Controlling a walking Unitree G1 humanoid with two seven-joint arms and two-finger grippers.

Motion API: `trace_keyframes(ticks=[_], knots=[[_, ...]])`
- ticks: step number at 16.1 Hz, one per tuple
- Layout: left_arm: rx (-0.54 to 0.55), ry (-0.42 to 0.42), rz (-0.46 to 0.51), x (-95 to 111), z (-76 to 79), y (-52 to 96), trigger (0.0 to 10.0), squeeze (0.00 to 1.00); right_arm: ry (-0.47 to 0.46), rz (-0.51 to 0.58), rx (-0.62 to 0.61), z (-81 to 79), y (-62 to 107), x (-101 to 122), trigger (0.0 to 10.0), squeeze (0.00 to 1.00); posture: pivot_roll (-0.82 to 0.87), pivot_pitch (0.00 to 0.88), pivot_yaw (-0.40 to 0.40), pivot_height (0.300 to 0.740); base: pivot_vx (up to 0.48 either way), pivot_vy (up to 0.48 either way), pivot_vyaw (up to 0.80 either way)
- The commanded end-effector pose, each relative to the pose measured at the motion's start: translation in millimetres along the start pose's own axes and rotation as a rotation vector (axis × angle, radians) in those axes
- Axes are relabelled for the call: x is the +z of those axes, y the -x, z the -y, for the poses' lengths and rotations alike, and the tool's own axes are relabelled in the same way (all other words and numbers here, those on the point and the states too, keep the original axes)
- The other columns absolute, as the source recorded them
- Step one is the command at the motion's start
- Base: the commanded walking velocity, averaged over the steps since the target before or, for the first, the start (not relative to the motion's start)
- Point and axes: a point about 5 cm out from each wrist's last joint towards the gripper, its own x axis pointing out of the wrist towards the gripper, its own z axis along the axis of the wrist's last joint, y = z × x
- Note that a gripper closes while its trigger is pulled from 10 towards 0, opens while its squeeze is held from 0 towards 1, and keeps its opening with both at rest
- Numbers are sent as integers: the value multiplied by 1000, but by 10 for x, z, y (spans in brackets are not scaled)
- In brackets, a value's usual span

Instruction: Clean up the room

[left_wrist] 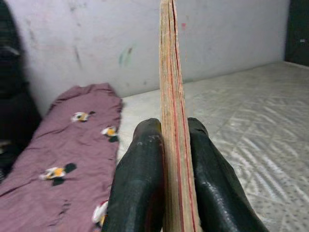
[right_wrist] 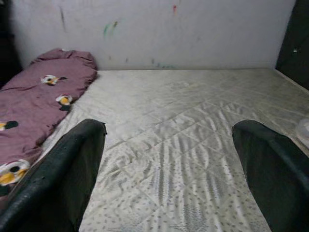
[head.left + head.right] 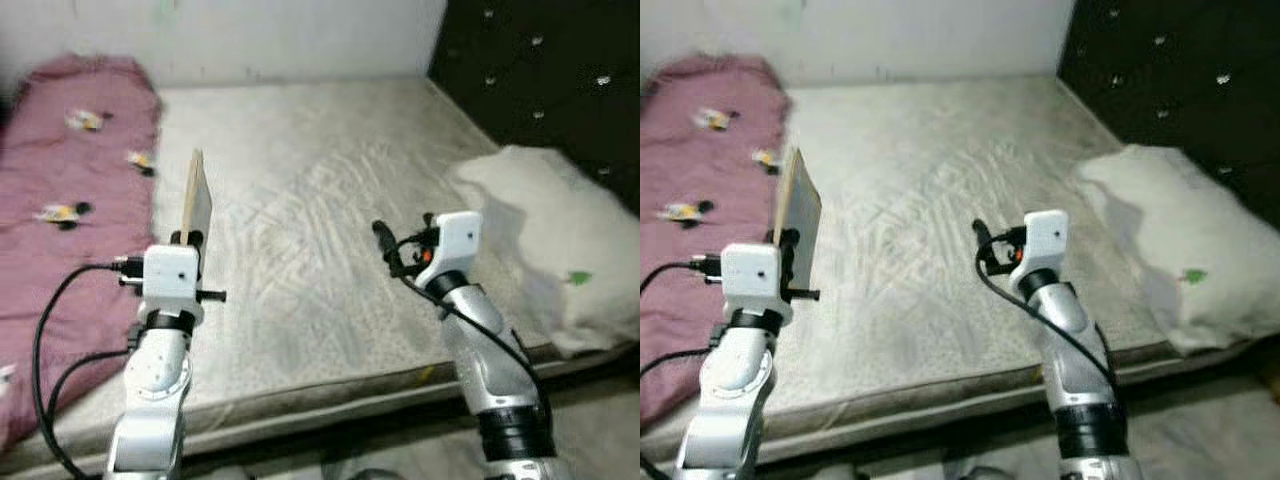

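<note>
This is a bedroom in a home. A bare quilted mattress (image 3: 320, 230) takes up most of the scene, running away to a plain pale wall (image 3: 250, 35) marked with small smudges of colour. On its left side lies a mauve blanket (image 3: 70, 200) printed with small flowers; on the right, a white pillow (image 3: 560, 240) rests against a dark tufted headboard (image 3: 550, 80).

A maroon blanket (image 3: 70, 190) with yellow-and-black flowers, a grey quilted mattress (image 3: 320, 230), a cream pillow (image 3: 550, 240).
</note>
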Motion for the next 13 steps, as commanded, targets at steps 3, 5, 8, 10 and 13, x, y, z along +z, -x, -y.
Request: trace_keyframes(ticks=[3,5,8,10,13], knots=[[13,-1,38,85,-20,-19,10000,0,11,9,9,4,-13,37,10000,0,-27,0,-20,740,0,-270,0],[13,1,38,85,-20,-19,10000,0,35,17,33,-18,-12,51,10000,0,-28,0,-22,740,0,-281,0],[17,2,38,84,-21,-19,10000,0,33,24,40,-40,-5,53,10000,0,-28,0,-22,740,0,-284,529],[17,2,38,84,-22,-20,10000,0,34,22,37,-35,-9,53,10000,0,-28,0,-22,740,0,-285,713],[15,2,38,84,-20,-22,10000,0,41,21,32,-24,-11,52,10000,0,-29,0,-21,740,0,-299,452]])
